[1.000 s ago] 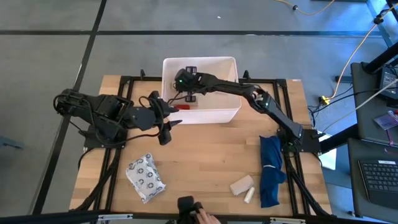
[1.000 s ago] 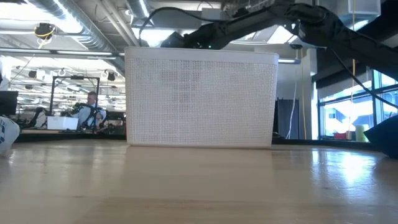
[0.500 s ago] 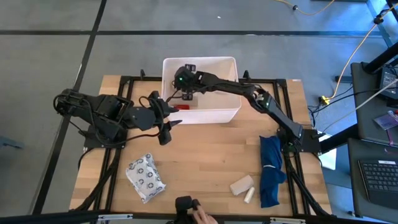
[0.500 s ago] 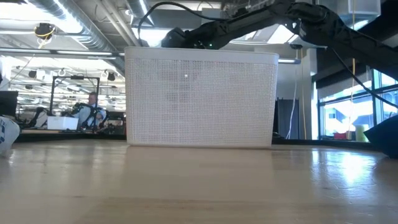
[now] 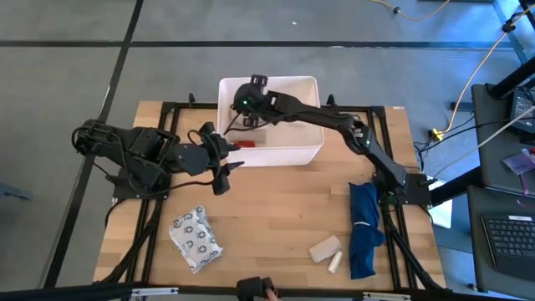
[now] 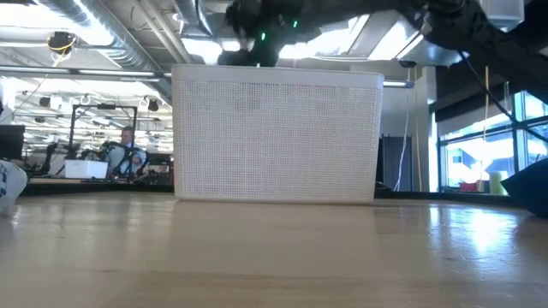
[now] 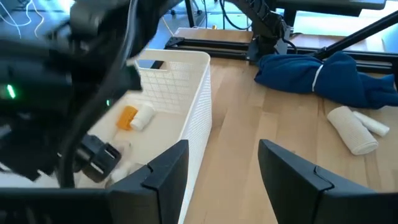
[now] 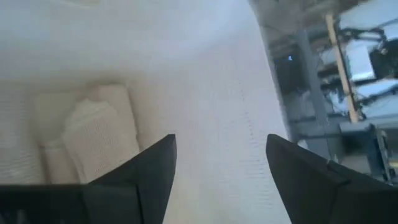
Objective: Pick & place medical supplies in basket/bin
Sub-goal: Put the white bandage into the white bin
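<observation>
The white basket (image 5: 308,152) stands at the table's far middle. My right gripper (image 8: 217,175) hovers open over its left part (image 5: 238,115), fingers pointing down into it, with nothing between them. Below it a beige roll (image 8: 93,138) lies on the basket floor. An orange bottle (image 7: 127,117) and a white roll (image 7: 143,116) also lie inside. My left gripper (image 7: 222,177) waits open beside the basket's near left corner (image 5: 221,165). On the table lie a grey ring-patterned packet (image 5: 196,238), a beige roll (image 5: 325,247) and a white tube (image 5: 335,262).
A long dark-blue cloth (image 5: 364,226) lies along the table's right side, next to the beige roll. The dark frame rails (image 5: 159,217) run along the table's edges. Bare wood shows between the packet and the roll.
My right gripper has risen from inside the basket to above its rim and shifted slightly toward the far edge. A person's hand at the table's near edge has drawn back almost out of view.
</observation>
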### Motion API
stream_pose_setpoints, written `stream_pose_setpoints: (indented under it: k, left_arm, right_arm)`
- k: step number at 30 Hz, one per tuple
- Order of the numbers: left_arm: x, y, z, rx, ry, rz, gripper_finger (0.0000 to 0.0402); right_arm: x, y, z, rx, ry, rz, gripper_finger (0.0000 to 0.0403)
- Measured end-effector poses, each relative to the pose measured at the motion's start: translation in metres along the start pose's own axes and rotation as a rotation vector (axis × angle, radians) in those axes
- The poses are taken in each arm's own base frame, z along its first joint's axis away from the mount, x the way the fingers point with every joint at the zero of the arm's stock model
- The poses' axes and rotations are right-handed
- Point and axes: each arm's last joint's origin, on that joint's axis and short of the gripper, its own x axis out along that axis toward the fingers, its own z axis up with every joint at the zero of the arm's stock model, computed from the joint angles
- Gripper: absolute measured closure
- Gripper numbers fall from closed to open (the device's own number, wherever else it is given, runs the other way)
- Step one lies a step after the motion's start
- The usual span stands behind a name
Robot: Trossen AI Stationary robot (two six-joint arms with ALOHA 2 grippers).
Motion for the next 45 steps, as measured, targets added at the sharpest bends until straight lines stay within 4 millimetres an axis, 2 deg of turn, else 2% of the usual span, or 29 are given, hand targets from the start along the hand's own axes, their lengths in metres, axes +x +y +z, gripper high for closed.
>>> stream_pose_setpoints:
  k: [3, 6, 16, 19, 22, 25, 30, 37, 41, 45]
  left_arm:
    - [0.000, 0.000, 0.000, 0.000, 0.000, 0.000, 0.0215]
    - [0.000, 0.000, -0.001, 0.004, 0.005, 0.003, 0.0215]
    - [0.000, 0.000, -0.001, 0.004, 0.005, 0.009, 0.0215]
    - [0.000, 0.001, -0.001, 0.006, 0.000, 0.033, 0.0215]
    - [0.000, 0.001, -0.001, 0.005, -0.001, 0.040, 0.0215]
    - [0.000, 0.002, -0.001, 0.001, -0.004, 0.049, 0.0215]
    - [0.001, 0.001, -0.001, -0.002, -0.004, 0.051, 0.0215]
    - [0.010, -0.002, -0.012, 0.026, 0.032, 0.062, 0.0215]
    - [0.015, -0.004, -0.018, 0.042, 0.055, 0.065, 0.0215]
    - [0.019, -0.005, -0.024, 0.054, 0.072, 0.068, 0.0215]
  right_arm:
    - [-0.025, -0.009, 0.002, -0.016, -0.025, 0.069, 0.0159]
    - [-0.056, -0.020, -0.001, -0.011, -0.050, 0.210, 0.0166]
    - [-0.170, -0.060, -0.037, 0.045, -0.138, 0.979, 0.0173]
    - [-0.199, -0.060, -0.048, 0.051, -0.092, 1.128, 0.0171]
    - [-0.226, -0.054, -0.056, 0.008, -0.069, 1.179, 0.0174]
    - [-0.249, -0.039, -0.064, -0.063, -0.037, 1.174, 0.0182]
    - [-0.272, 0.005, -0.082, -0.144, 0.111, 1.207, 0.0197]
    - [-0.297, 0.062, -0.117, -0.088, 0.310, 1.159, 0.0209]
    - [-0.307, 0.099, -0.128, -0.080, 0.298, 1.150, 0.0209]
    - [-0.320, 0.141, -0.133, -0.108, 0.199, 1.195, 0.0209]
